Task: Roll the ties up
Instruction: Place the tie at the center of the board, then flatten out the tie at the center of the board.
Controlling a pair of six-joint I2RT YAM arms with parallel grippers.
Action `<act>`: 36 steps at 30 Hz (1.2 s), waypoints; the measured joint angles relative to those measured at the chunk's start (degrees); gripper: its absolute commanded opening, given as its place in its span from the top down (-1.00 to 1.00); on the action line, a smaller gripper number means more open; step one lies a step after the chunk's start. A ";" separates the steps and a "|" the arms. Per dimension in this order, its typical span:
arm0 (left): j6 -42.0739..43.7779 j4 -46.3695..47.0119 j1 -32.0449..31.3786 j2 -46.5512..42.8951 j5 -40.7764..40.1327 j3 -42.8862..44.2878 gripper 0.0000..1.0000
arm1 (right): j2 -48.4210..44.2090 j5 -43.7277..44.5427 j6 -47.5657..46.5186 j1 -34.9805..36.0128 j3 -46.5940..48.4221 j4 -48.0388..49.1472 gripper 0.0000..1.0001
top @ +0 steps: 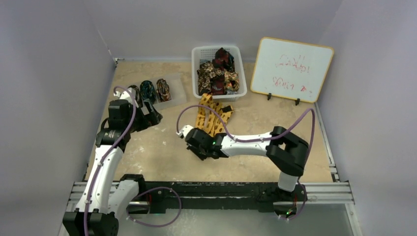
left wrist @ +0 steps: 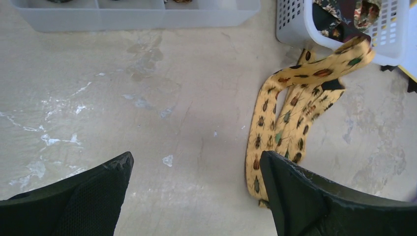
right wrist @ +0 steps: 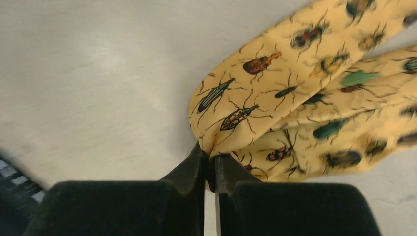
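The golden-yellow tie (top: 210,117), printed with beetles, lies folded in loops on the table below the basket. It also shows in the left wrist view (left wrist: 275,123) and the right wrist view (right wrist: 275,83). My right gripper (top: 195,134) is shut on a fold at its near end (right wrist: 210,162). My left gripper (top: 155,118) is open and empty well above the table, left of the tie (left wrist: 196,160); its right finger (left wrist: 295,191) hides the tie's near end. Several more ties (top: 218,73) fill the white basket (top: 199,53).
A clear tray (top: 178,93) at the back left holds three rolled ties (top: 148,90); its front wall shows in the left wrist view (left wrist: 137,17). A whiteboard (top: 291,69) stands at the back right. The basket's corner (left wrist: 295,24) is near the tie's far end. Grey walls enclose the table.
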 measured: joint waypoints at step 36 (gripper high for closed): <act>3.91 4.33 -8.04 14.51 17.27 -2.45 -0.89 | -3.82 1.44 39.01 -22.82 -6.84 16.17 -0.65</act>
